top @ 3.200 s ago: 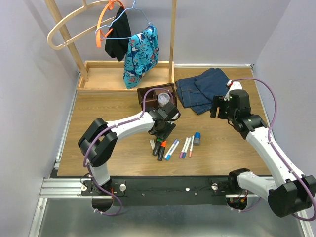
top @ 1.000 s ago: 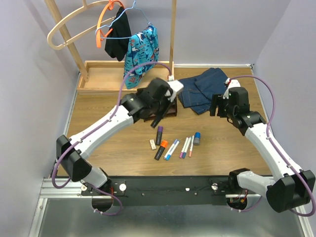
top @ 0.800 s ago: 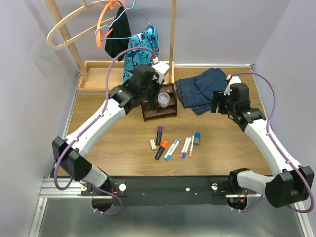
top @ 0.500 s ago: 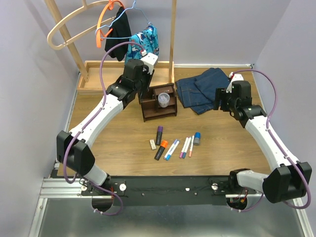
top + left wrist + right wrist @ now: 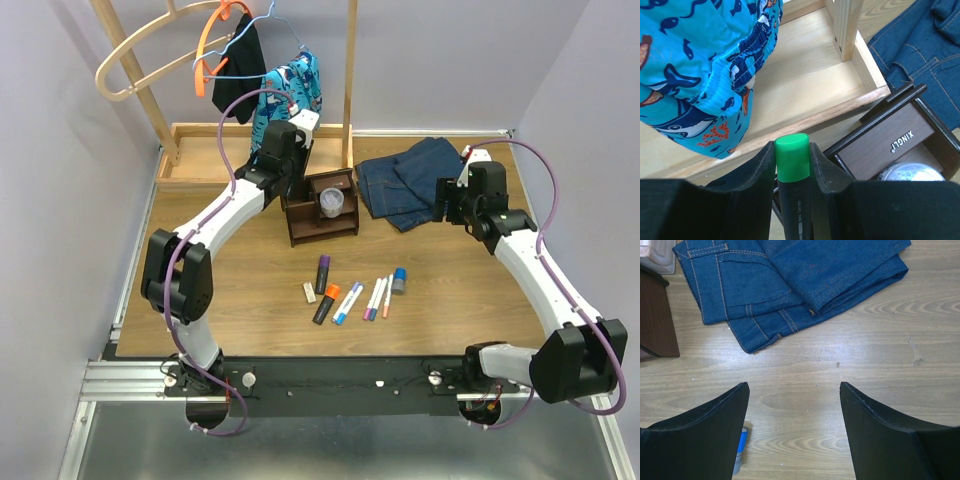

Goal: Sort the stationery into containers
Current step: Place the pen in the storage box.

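Observation:
My left gripper (image 5: 792, 147) is shut on a thick marker with a green cap (image 5: 792, 160), cap end forward. In the top view it (image 5: 290, 185) hangs at the back left corner of the dark brown organiser (image 5: 322, 215), which also shows in the left wrist view (image 5: 890, 145). A clear round tub (image 5: 332, 203) sits in the organiser. On the table in front lie a purple marker (image 5: 323, 272), an orange and black marker (image 5: 327, 302), thin white pens (image 5: 372, 298), a white eraser (image 5: 309, 291) and a blue-capped bottle (image 5: 399, 280). My right gripper (image 5: 794, 387) is open and empty over bare wood.
Folded blue jeans (image 5: 410, 180) lie right of the organiser, just ahead of my right gripper (image 5: 445, 205). The pale wooden tray (image 5: 220, 155) with tall posts stands behind it, with blue patterned shorts (image 5: 285, 110) hanging above. The blue-capped bottle shows by my right fingers (image 5: 740, 450).
My left arm has lifted the green marker from the row on the table and swung it back to the organiser's back left corner. The right gripper has drifted slightly back.

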Action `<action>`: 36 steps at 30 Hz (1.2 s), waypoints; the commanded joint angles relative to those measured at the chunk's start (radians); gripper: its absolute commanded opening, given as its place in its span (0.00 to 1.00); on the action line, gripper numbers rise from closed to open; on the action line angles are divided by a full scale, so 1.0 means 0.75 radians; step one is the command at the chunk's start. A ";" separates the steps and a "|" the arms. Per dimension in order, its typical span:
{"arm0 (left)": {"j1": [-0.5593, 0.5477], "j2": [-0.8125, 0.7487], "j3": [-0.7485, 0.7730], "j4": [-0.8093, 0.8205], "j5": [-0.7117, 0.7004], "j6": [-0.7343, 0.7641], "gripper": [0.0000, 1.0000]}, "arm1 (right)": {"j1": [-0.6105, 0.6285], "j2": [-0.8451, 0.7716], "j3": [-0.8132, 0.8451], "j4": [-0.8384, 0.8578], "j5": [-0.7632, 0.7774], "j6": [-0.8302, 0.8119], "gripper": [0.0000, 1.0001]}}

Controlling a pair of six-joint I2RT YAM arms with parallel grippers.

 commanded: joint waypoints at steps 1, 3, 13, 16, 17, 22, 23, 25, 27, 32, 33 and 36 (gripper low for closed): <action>0.017 0.019 0.000 0.087 0.031 -0.055 0.21 | -0.014 0.016 0.010 0.024 -0.014 -0.011 0.81; 0.021 0.023 -0.012 0.098 0.033 -0.065 0.20 | -0.014 0.024 -0.002 0.030 -0.020 -0.007 0.81; 0.025 0.060 0.043 0.079 0.070 -0.149 0.19 | -0.014 0.050 0.006 0.034 -0.030 -0.009 0.80; 0.025 0.060 -0.002 0.094 0.084 -0.163 0.19 | -0.014 0.044 0.004 0.034 -0.028 -0.013 0.80; 0.025 0.046 -0.018 0.102 0.091 -0.171 0.19 | -0.014 0.042 0.002 0.034 -0.022 -0.015 0.80; 0.025 0.015 -0.100 0.143 0.101 -0.202 0.22 | -0.014 0.024 -0.019 0.030 -0.016 -0.025 0.80; 0.025 0.007 -0.104 0.145 0.099 -0.200 0.23 | -0.016 0.022 -0.023 0.030 -0.020 -0.027 0.80; 0.025 -0.001 -0.113 0.133 0.082 -0.198 0.30 | -0.014 0.020 -0.027 0.030 -0.022 -0.027 0.80; 0.025 -0.024 -0.117 0.120 0.064 -0.192 0.39 | -0.014 0.018 -0.029 0.034 -0.022 -0.029 0.80; 0.025 -0.140 -0.143 0.047 0.058 -0.212 0.50 | -0.014 0.001 -0.033 0.041 -0.030 -0.029 0.81; 0.025 -0.160 -0.149 0.034 0.062 -0.214 0.51 | -0.014 0.001 -0.033 0.043 -0.030 -0.027 0.81; 0.025 -0.228 -0.180 -0.023 0.066 -0.225 0.54 | -0.014 -0.007 -0.043 0.051 -0.036 -0.023 0.81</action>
